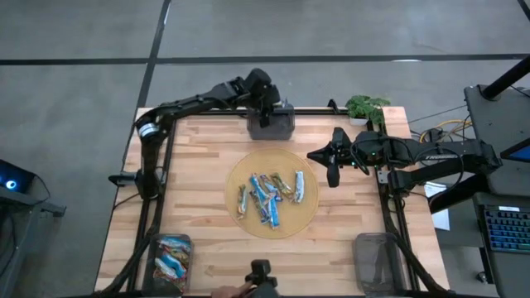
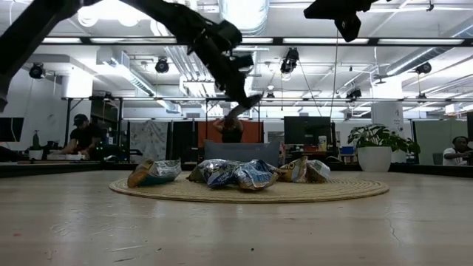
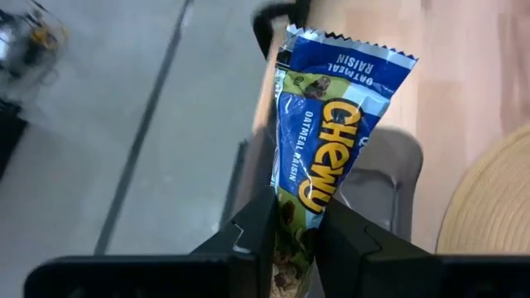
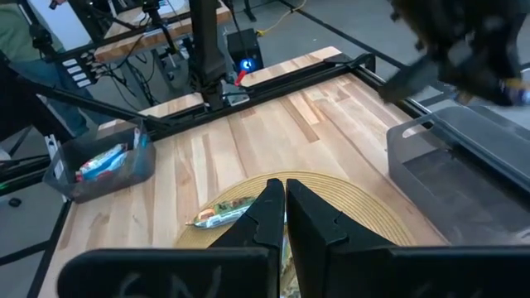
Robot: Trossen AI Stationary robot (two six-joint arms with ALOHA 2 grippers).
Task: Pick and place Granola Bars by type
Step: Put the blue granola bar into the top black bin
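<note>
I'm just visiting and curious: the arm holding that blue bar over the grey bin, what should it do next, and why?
Probably open the left gripper and drop the blue bar. It hangs above the grey bin at the table's far edge, seemingly its sorting spot.

The left gripper [image 1: 269, 106] hangs above the bin [image 1: 272, 124] at the bench's [image 1: 199, 182] far edge, with an oatmeal raisin granola bar [image 3: 323, 157] pinched between its fingers [image 3: 248, 236], the bar's free end pointing away from them over the bin. Nearer than this gripper, at mid-bench, lies the round woven mat [image 1: 240, 178] with the pile of granola bars [image 1: 269, 194] on it. The right gripper [image 1: 331, 170] hovers just off the mat's right rim, fingers together. Well beyond the mat from the left gripper, a second bin [image 1: 170, 261] holding bars sits at the near left corner, a third bin [image 1: 377, 261] at the near right corner.
</note>
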